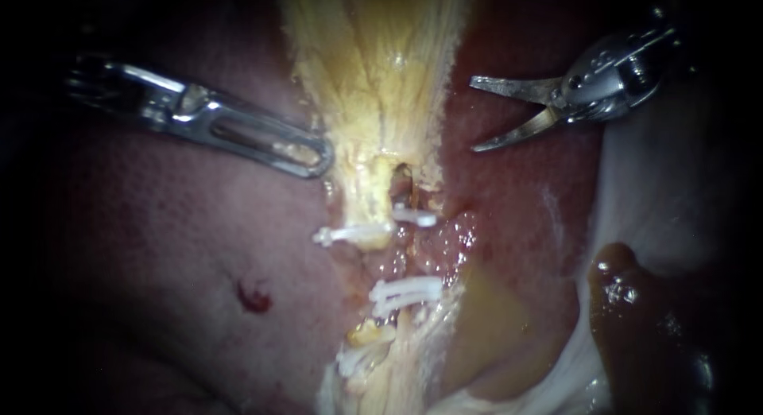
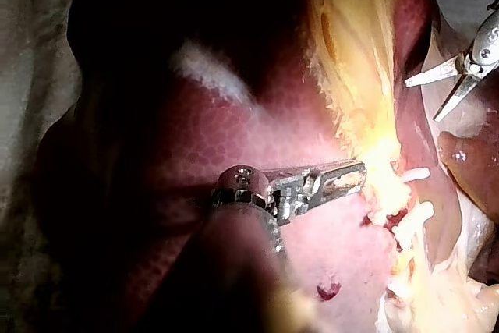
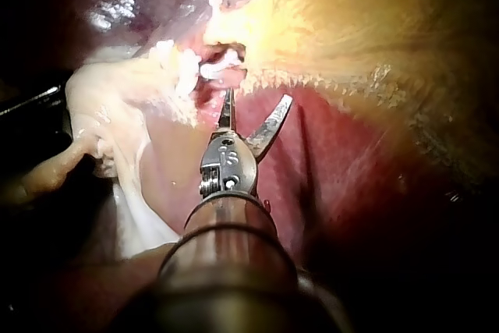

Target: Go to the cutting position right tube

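Liver (image 1: 159,248) field: right instrument (image 1: 477,115), blades agape, empty, near white clips (image 1: 405,292); left instrument (image 1: 320,155), jaws together, touching yellow tissue (image 1: 373,81).

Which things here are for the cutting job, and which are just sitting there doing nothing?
For the job: right instrument, blades open; white clips; the wet tissue between the clips; left instrument, at the yellow tissue's edge.
Just lying about: red spot on the liver; yellow puddle; dark brown lump.
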